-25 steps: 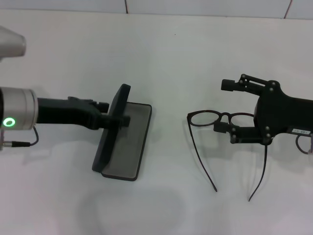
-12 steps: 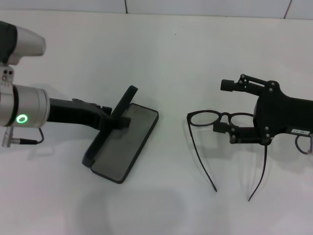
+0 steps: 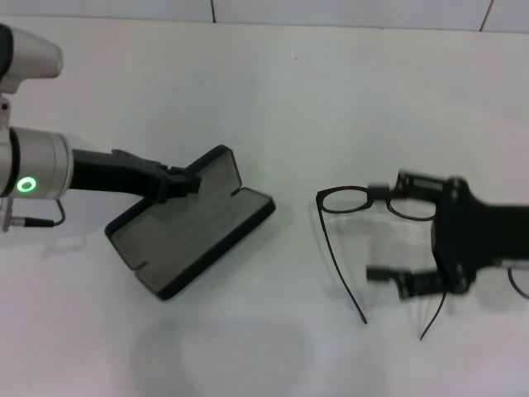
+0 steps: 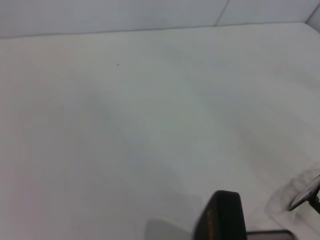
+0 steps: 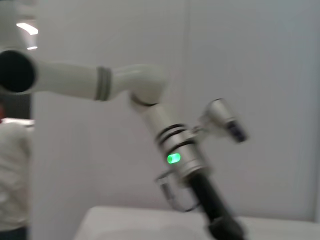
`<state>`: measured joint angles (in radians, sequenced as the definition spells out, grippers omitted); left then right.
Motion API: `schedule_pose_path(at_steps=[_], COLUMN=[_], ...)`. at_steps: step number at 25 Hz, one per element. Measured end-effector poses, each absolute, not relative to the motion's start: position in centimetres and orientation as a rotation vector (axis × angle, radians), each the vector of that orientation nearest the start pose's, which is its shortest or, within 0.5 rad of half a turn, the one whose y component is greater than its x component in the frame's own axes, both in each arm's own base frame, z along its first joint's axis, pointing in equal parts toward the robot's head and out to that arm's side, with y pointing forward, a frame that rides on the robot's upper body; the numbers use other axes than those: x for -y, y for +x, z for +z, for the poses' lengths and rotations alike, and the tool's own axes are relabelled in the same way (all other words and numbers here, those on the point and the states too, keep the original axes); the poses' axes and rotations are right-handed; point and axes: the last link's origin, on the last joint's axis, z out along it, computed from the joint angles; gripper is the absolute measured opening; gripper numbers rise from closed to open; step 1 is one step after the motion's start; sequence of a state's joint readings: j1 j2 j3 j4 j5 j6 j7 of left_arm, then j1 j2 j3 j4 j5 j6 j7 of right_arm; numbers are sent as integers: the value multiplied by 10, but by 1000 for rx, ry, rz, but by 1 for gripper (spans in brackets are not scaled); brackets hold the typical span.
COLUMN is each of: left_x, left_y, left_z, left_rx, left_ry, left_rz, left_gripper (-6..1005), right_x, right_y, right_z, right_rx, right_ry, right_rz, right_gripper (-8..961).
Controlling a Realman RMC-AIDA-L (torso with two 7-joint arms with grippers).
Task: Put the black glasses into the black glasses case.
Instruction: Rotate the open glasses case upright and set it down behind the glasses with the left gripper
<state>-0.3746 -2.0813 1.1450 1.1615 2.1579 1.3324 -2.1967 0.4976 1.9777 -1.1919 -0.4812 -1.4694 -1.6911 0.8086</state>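
The black glasses [image 3: 376, 203] lie unfolded right of centre in the head view, unmoved, while the right gripper [image 3: 395, 225], jaws now spread wide, has shifted lower around their right half. Left of centre, the black glasses case [image 3: 190, 222] now lies fully open and turned; the left gripper [image 3: 183, 182] is closing at its lid

We find no readable text, label or number anywhere, neither on the black glasses case [image 3: 192, 222] nor on the arms.
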Motion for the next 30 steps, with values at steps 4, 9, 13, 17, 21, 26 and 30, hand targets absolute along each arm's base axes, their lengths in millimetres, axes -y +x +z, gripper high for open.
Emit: schedule_pose_path(at_steps=[4,9,13,17,21,26,30], left_x=[-348,-373,-402,-419,-426,-416,-411], left_y=[-241,-218,-186,-159,-139,-125,-122], left_z=[11,10,7,-9,-41,-76,-84], left_rx=[1032,866,564,231,-25,-229,-295], left_ry=[-2580,-2620,-2649,-2684,-2723,-2794,-2811], left_rz=[-158,-124,-112,-72,25,150,188], left_gripper=[335,196,211,227,242,261,277], right_x=[-281,-269,-263,-259,-258,-257,-256], right_y=[240,242,243,244,245,246,247], right_z=[-16,-24,-30,-34,-35,-34,-35], right_rx=[262,323,352,355,354,341,335], right_ry=[-2902,-2911,-2920,-2920,-2911,-2905,-2905], right_rz=[952,965,973,980,986,989,995], right_gripper=[853,853,853,853,853,853,853])
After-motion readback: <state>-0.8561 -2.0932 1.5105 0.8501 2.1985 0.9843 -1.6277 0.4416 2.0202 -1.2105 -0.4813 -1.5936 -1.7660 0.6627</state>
